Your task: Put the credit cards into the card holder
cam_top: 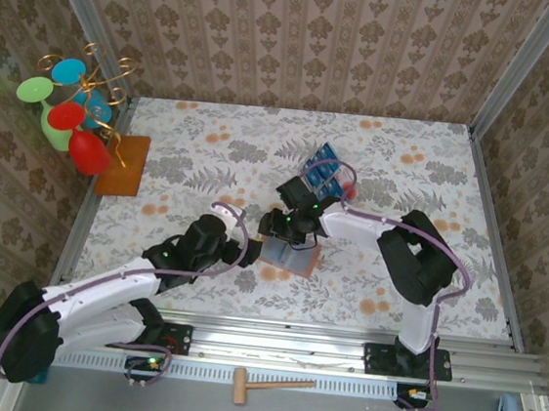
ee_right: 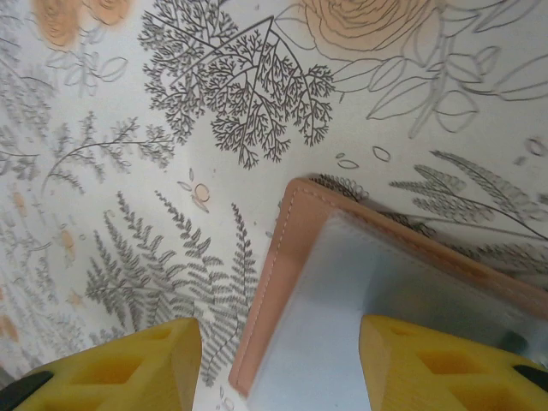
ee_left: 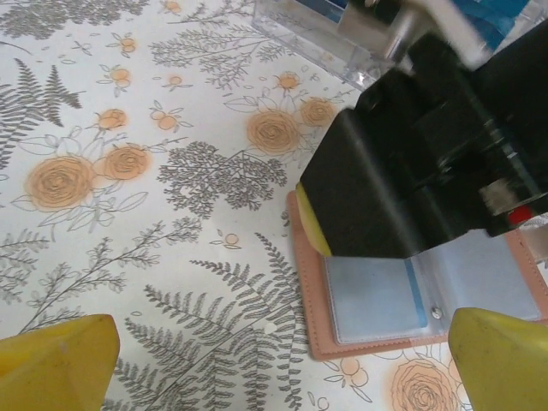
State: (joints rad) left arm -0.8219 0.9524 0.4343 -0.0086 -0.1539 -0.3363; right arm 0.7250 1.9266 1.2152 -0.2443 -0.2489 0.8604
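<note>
The card holder (cam_top: 296,258) lies open near the table's front middle, tan with clear sleeves (ee_left: 377,300); a thin blue strip (ee_left: 415,291) shows in one sleeve. My right gripper (cam_top: 279,235) hangs just above it, jaws half apart and straddling its left edge (ee_right: 282,257), one finger (ee_right: 445,368) over the sleeve and nothing between them. To the holder's left my left gripper (cam_top: 250,254) stands wide open and empty, one fingertip (ee_left: 60,368) over bare cloth. The credit cards (cam_top: 322,171) stand bright blue in a clear tray (ee_left: 308,34) behind the holder.
An orange-brown mat (cam_top: 123,165) with a wire stand of coloured plastic glasses (cam_top: 73,116) sits at the far left. Papered walls close the table's left, back and right. A wooden mallet (cam_top: 270,387) lies off the table, in front of the arm bases.
</note>
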